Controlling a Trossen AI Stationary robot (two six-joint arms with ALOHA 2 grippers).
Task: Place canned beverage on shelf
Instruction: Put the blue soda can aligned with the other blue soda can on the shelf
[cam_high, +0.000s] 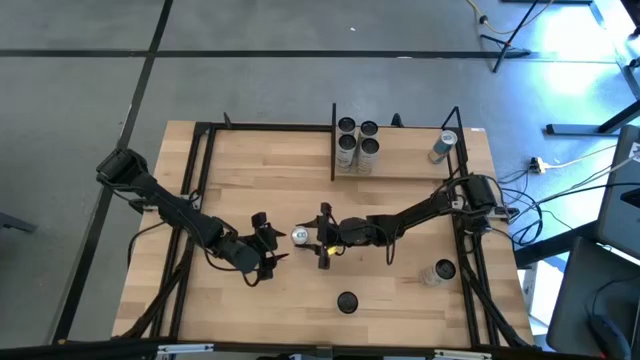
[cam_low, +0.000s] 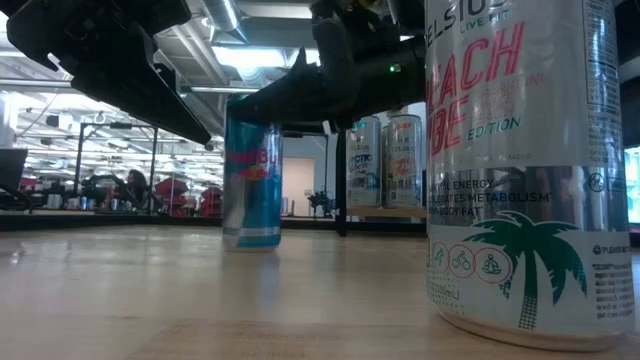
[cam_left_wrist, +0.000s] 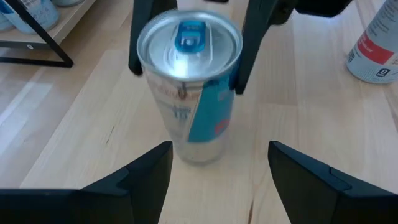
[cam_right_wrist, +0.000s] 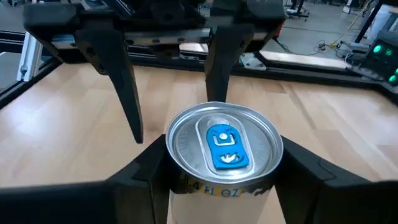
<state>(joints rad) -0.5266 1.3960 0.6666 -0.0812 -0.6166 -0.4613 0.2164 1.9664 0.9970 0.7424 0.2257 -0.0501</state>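
A blue-and-silver canned beverage (cam_high: 299, 236) stands upright on its base in the middle of the table (cam_low: 252, 185). My right gripper (cam_high: 310, 238) reaches in from the table's right and is shut on it, one finger on each side (cam_right_wrist: 224, 180). My left gripper (cam_left_wrist: 217, 180) stands open just to the can's left, its fingers short of the can and touching nothing. The shelf (cam_high: 410, 165), a narrow wooden plank with black posts, sits at the table's far edge with several cans (cam_high: 356, 143) standing on its left part. My right gripper pinches the can's upper wall (cam_right_wrist: 180, 186), just below the rim, between its two fingers (cam_left_wrist: 247, 50). The fingers come nearly level from the table's right side, one on each side of the can. The can stands upright with its base on the table.
A grey can (cam_high: 444, 146) stands at the shelf's right end. Another can (cam_high: 440, 272) is near the table's right edge, and a dark-topped one (cam_high: 347, 302) stands near the front edge, looming large in the low view (cam_low: 510, 170).
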